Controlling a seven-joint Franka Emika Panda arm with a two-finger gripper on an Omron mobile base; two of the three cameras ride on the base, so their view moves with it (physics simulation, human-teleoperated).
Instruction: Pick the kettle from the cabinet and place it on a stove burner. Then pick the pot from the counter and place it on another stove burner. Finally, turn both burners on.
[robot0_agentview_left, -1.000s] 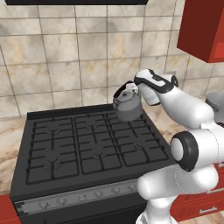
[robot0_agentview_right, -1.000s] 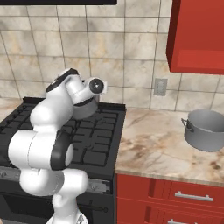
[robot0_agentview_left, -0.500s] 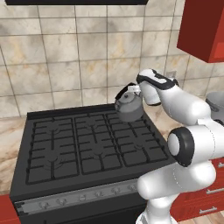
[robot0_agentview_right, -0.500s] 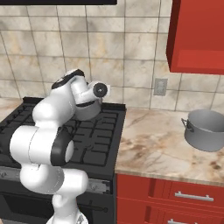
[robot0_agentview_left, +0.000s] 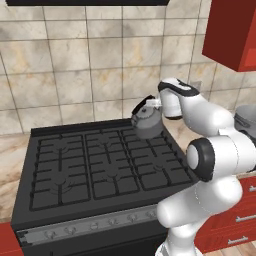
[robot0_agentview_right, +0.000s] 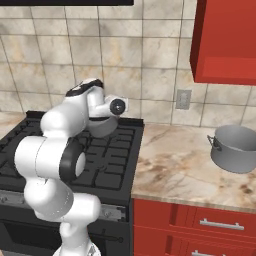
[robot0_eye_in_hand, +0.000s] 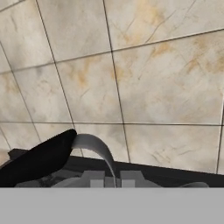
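Now, going left to right, the black stove (robot0_agentview_left: 100, 170) carries nothing on its left and middle grates, and the kettle (robot0_agentview_left: 147, 122) hangs over the back right burner (robot0_agentview_left: 145, 142), gripped by its arched black handle in the closed claw (robot0_agentview_left: 151, 104). Compared with a second ago the kettle sits a little lower and nearer the grate, so the arm has been easing it down; whether the base already touches the iron cannot be told. That suggests the first placement is nearly done, with the release to come. Further right, the pot (robot0_agentview_right: 235, 147) stands untouched on the marble table (robot0_agentview_right: 185, 167), well apart from the stove, under the red cabinet (robot0_agentview_right: 227, 42). Both burners look unlit.
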